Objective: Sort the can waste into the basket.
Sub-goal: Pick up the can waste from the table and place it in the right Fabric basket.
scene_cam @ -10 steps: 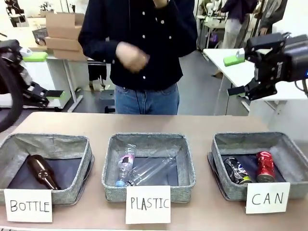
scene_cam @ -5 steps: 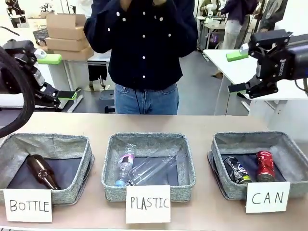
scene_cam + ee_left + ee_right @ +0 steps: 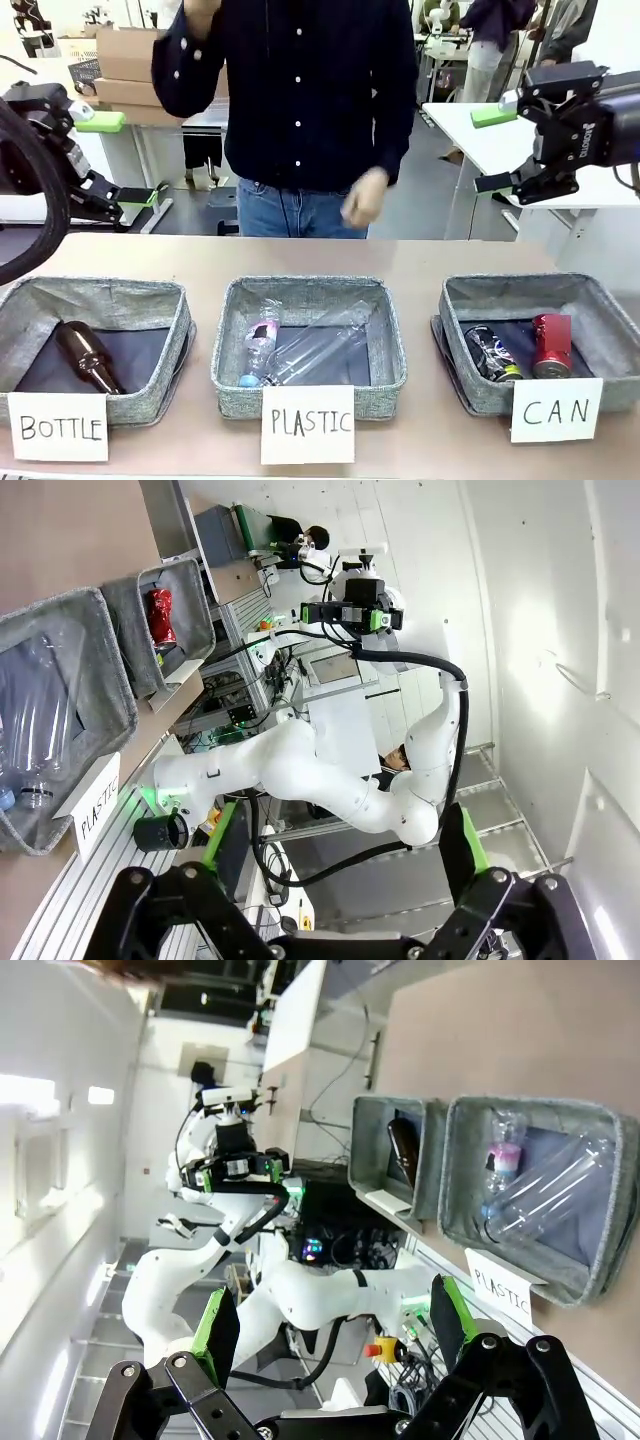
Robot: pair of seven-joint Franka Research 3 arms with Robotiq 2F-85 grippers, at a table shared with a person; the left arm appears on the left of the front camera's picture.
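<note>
The red can [image 3: 551, 345] and the dark can [image 3: 493, 353] with white print lie side by side in the grey basket [image 3: 604, 310] behind the "CAN" card [image 3: 556, 410] at the table's right. The red can [image 3: 161, 617] also appears in the left wrist view, inside that basket [image 3: 190, 605]. My left gripper [image 3: 128, 158] hangs open, high above the table's left end, with nothing between its fingers; its fingers spread wide [image 3: 340, 853]. My right gripper [image 3: 492, 150] is raised above the right end, open and empty [image 3: 327, 1326].
A "BOTTLE" bin [image 3: 150, 300] at the left holds a brown glass bottle [image 3: 88, 357]. The middle "PLASTIC" bin [image 3: 390, 340] holds clear plastic bottles [image 3: 310, 350]. A person stands at the far edge with one hand [image 3: 364, 198] lowered over the table.
The person's hand has dropped from chest height to waist height toward the table. My left arm shifted slightly sideways earlier and now holds still; the right gripper barely moved.
</note>
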